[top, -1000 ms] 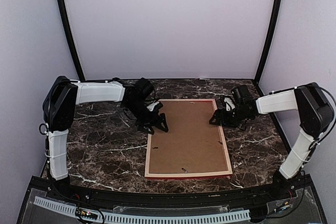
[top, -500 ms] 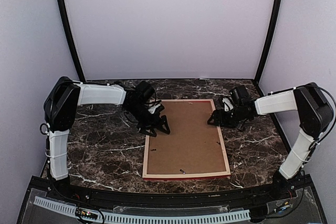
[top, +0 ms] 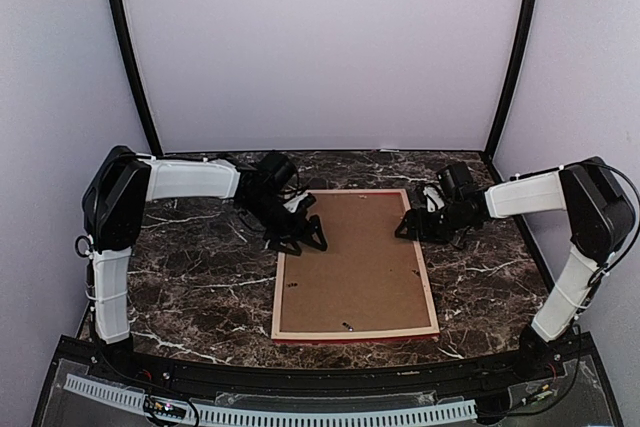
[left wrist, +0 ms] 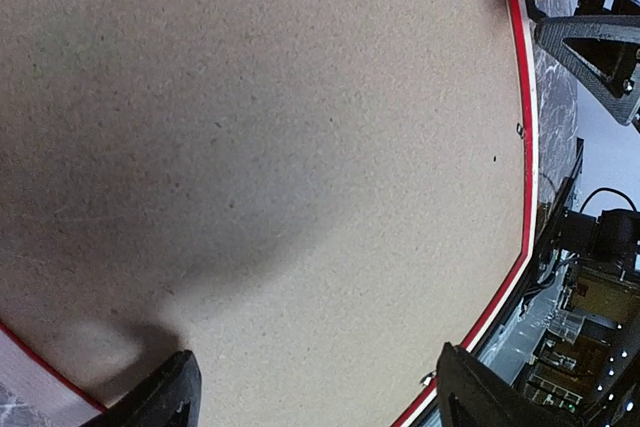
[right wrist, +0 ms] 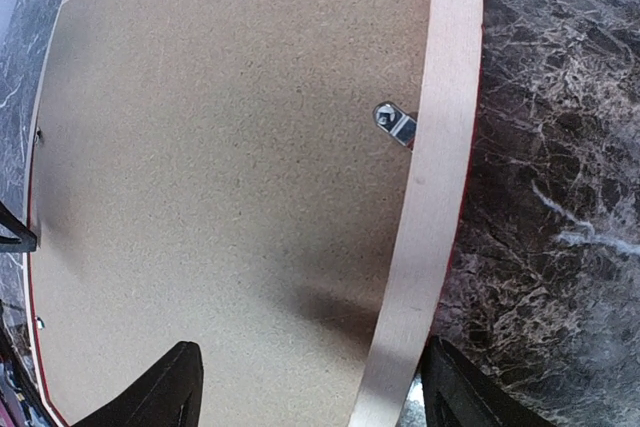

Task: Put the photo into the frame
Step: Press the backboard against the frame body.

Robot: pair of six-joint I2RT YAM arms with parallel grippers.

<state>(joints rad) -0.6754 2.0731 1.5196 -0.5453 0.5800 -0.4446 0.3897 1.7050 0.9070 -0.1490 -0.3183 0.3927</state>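
The frame lies face down on the marble table, pale wood back up with a red edge showing at the front. A brown backing board fills it. The photo is hidden. My left gripper stands open at the frame's far left corner; in the left wrist view its gripper spans the backing board with nothing between the fingers. My right gripper is open at the far right side. In the right wrist view that gripper straddles the frame's pale rim.
Small metal turn clips sit along the frame's inner edge. The dark marble table lies on both sides of the frame. Plain walls close in the back and sides, with a black ledge along the near edge.
The frame has slid slightly to the left on the table. Both grippers have shifted a little beside its far corners and stay open.
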